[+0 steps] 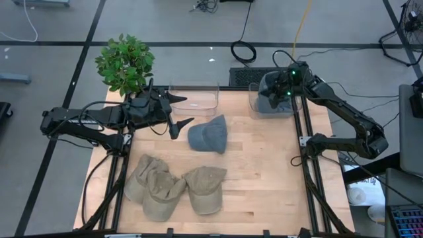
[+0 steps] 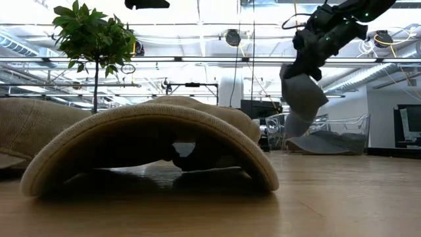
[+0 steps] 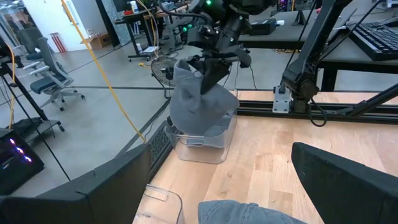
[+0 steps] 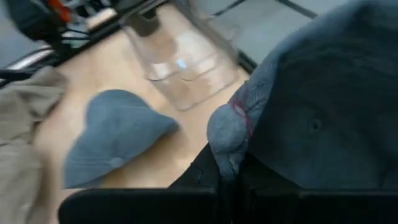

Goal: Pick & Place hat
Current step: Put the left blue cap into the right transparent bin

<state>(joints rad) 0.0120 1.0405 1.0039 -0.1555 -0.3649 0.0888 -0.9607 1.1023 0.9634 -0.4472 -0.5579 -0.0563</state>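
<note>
Three tan hats (image 1: pixel 173 186) were seen at the table's near edge, a grey hat (image 1: pixel 207 135) mid-table. Beside it, the left gripper (image 1: pixel 180 111) was held spread. Farther back, a second grey hat (image 3: pixel 198 99) was pinched by the right gripper (image 3: pixel 214 61) above a clear bin (image 3: pixel 203 142).

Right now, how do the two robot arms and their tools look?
Both arms are dark, almost black, built from jointed segments with black cables alongside. The left tool ends in two pointed dark fingers. The right tool carries small green lights near its wrist, and its fingers look black and blocky.
</note>
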